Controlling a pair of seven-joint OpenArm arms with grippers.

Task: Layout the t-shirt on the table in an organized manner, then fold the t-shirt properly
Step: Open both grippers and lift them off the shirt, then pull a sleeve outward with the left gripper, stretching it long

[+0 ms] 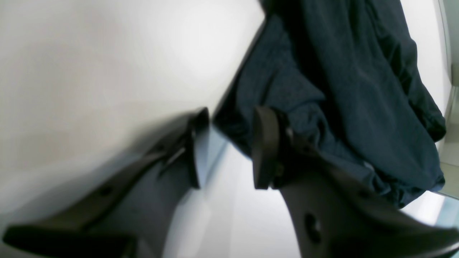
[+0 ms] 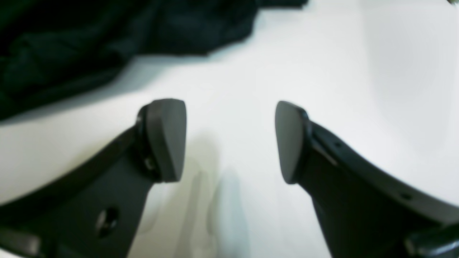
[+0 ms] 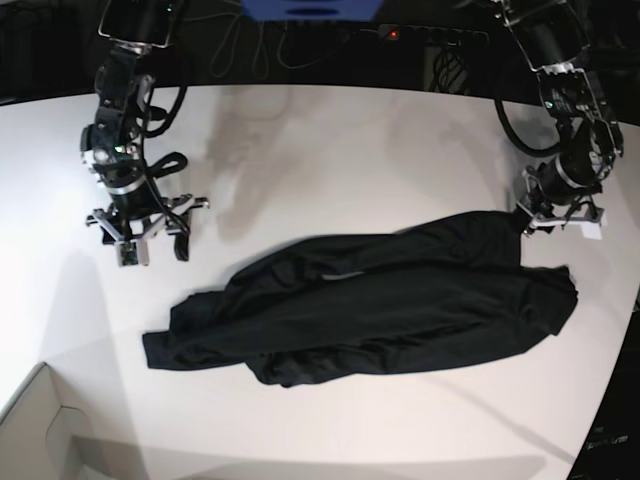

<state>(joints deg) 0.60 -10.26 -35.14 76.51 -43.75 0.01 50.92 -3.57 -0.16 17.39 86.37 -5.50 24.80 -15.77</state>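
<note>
Base view, left to right: right gripper [image 3: 152, 243] hangs over bare table [image 3: 320, 150], jaws spread wide, nothing between them, clear of the t-shirt [image 3: 370, 310]. Shirt lies mid-table in a bunched, elongated heap, not flat. Left gripper [image 3: 558, 218] sits at the heap's far right edge, jaws partly apart, cloth between the fingers but not pinched. Suggest: each arm pinches one single-layer corner, then pull apart evenly, low over the surface.

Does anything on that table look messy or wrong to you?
Yes, the t-shirt is not laid flat: it lies bunched and wrinkled in a long heap across the table, with folds overlapping. Nothing looks torn or spilled.
</note>
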